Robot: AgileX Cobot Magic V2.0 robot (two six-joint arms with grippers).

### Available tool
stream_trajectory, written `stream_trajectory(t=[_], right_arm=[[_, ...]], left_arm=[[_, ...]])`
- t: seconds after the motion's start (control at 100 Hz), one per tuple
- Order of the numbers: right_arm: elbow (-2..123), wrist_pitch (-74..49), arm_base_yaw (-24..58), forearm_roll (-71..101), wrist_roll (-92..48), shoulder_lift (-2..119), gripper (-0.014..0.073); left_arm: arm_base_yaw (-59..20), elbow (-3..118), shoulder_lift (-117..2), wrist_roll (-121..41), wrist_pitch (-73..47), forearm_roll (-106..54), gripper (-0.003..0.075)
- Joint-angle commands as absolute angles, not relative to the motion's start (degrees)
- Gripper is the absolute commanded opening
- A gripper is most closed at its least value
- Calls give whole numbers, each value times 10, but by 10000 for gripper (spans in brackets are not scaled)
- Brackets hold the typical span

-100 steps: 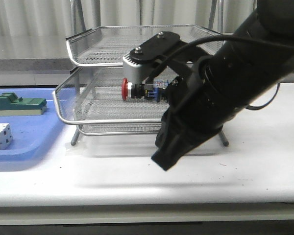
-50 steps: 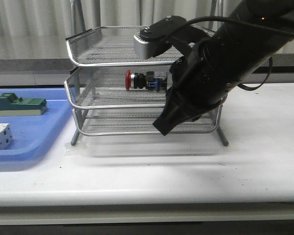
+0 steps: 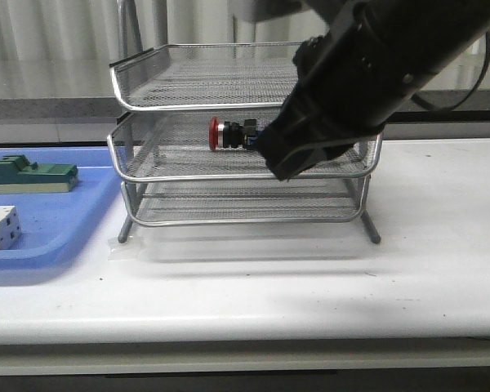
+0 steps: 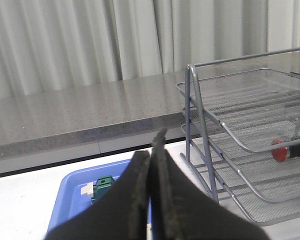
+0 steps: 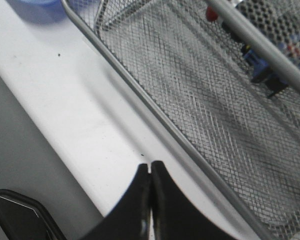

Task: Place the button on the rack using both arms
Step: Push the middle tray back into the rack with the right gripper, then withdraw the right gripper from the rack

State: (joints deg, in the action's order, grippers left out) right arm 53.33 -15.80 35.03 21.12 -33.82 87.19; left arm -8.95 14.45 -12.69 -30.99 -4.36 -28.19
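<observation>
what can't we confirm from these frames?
- Button: in the front view the right arm covers its body end; only the red head, collar and part of the body show.
- Button in the right wrist view: blurred, crossed by the rack rim.

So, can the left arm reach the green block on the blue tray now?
Probably yes. The left claw, shut, points level high above the table, and the green block lies well ahead of and below its tips with nothing between them. It would have to open first.
</observation>
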Motion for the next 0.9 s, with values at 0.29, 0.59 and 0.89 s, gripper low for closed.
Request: stream_trajectory(t=[0.29, 0.59, 0.89], right_arm=[[526, -193, 254, 221, -285, 722, -58], [526, -264, 132, 204, -285, 620, -58], [464, -287, 19, 204, -284, 491, -58]], left_arm=[[-88, 161, -132, -304, 0, -289, -20], [-88, 161, -132, -304, 0, -289, -20], [-88, 161, -132, -304, 0, -289, -20]])
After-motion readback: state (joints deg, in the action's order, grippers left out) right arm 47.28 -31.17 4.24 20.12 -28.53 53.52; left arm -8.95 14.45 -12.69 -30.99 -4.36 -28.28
